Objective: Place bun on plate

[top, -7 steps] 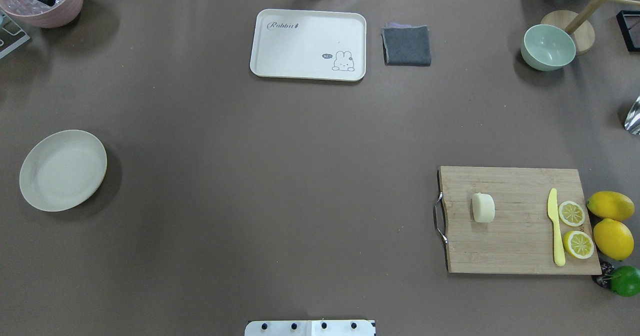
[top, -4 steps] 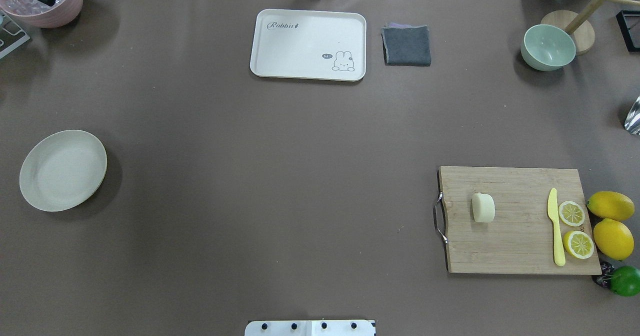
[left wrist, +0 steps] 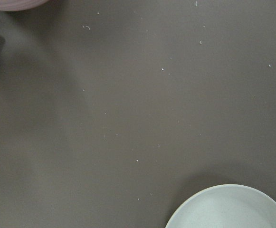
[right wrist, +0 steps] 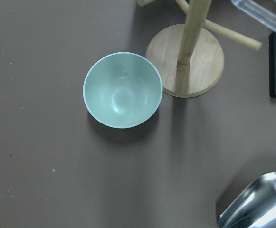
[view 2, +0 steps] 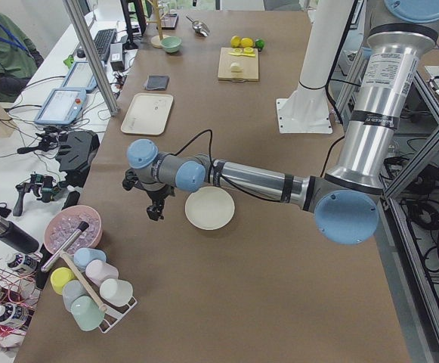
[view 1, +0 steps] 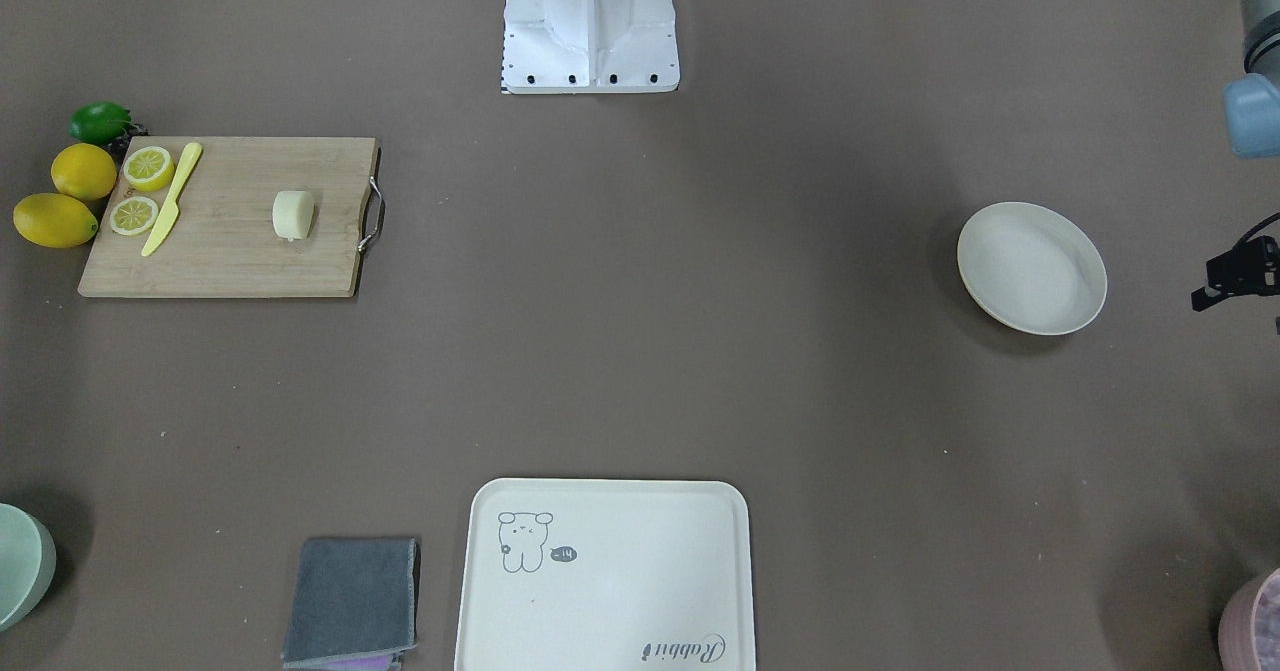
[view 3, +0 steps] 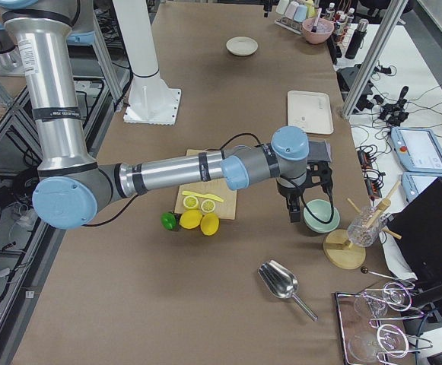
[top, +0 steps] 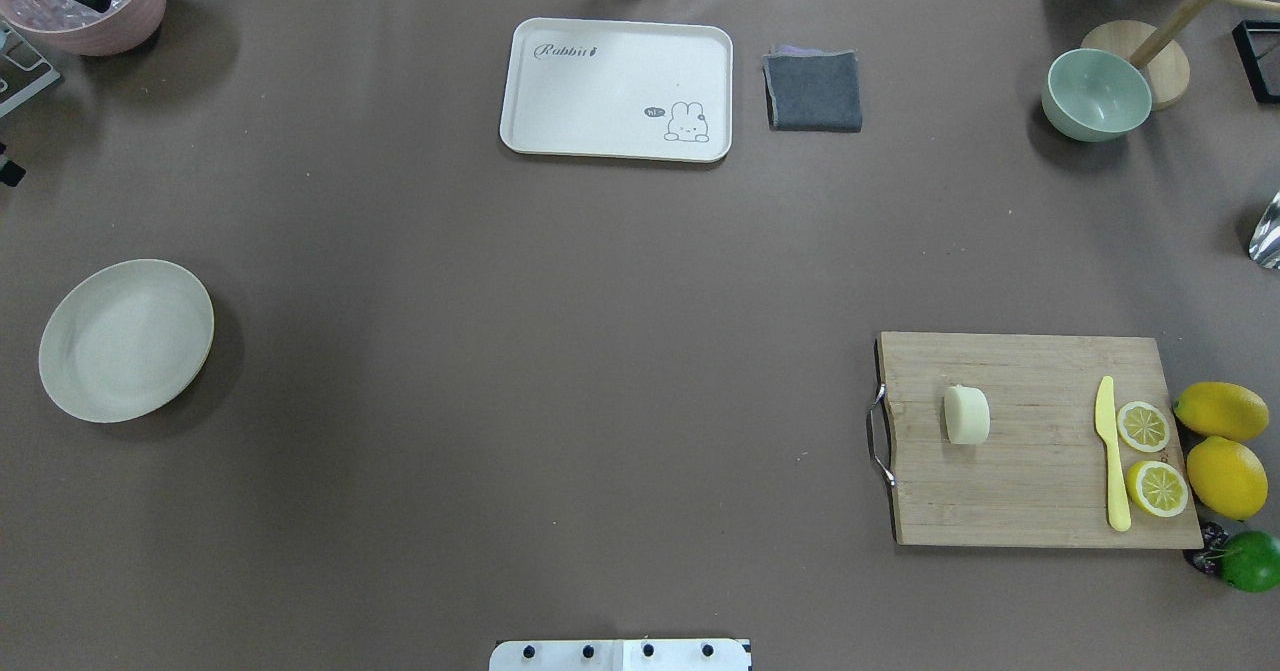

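Note:
The pale cream bun point(top: 966, 415) lies on a wooden cutting board point(top: 1030, 496) at the near right of the table, also seen as bun point(view 1: 293, 215). Far off at the near left sits the round off-white plate point(top: 126, 340), bare inside; its rim also shows as plate point(left wrist: 230, 209) at the bottom of the left wrist view. My left gripper point(view 2: 154, 212) hangs just beyond the plate point(view 2: 210, 208), away from the bun; it is open. My right gripper point(view 3: 294, 214) hovers over a green bowl point(view 3: 321, 215); it is open too.
On the board lie a yellow knife point(top: 1110, 451) and two lemon halves point(top: 1143, 426); whole lemons point(top: 1225, 476) and a lime point(top: 1250, 561) sit beside it. A rabbit tray point(top: 615, 89), grey cloth point(top: 813, 91), green bowl point(top: 1096, 94), wooden stand point(right wrist: 185, 59), metal scoop point(right wrist: 256, 202) and pink bowl point(top: 90, 1) ring the table.
A small black part of the left arm's end has come into the overhead view at the left edge. The bun and plate have not moved.

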You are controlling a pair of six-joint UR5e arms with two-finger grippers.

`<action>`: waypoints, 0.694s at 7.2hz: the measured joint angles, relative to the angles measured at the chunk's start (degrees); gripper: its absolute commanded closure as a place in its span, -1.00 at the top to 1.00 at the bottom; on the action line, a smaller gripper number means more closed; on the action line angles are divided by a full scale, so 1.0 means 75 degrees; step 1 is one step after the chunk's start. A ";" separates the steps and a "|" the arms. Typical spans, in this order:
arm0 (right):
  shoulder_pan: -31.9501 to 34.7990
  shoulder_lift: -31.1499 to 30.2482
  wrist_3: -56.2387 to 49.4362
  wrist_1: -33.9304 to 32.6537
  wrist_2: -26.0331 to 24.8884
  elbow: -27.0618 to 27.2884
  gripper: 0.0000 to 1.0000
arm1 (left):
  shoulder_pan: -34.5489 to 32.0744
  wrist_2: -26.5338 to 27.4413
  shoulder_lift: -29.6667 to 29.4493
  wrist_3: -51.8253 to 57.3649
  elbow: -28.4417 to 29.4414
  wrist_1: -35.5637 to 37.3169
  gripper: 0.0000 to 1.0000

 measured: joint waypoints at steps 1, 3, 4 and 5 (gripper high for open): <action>-0.0116 0.0100 0.0003 -0.0023 0.0049 0.0012 1.00 | 0.0107 -0.0005 0.0062 0.0002 0.0006 -0.0007 0.95; -0.0199 0.0167 0.0011 0.0007 0.0136 0.0045 1.00 | 0.0485 -0.0009 0.0102 0.0001 0.0093 -0.0005 0.95; -0.0206 0.0167 0.0052 0.0017 0.0143 0.0116 1.00 | 0.0663 -0.0010 0.0105 0.0003 0.0221 -0.0057 0.95; -0.0209 0.0139 0.0164 0.0016 0.0148 0.0299 1.00 | 0.0868 -0.0008 0.0108 0.0000 0.0389 -0.0172 0.95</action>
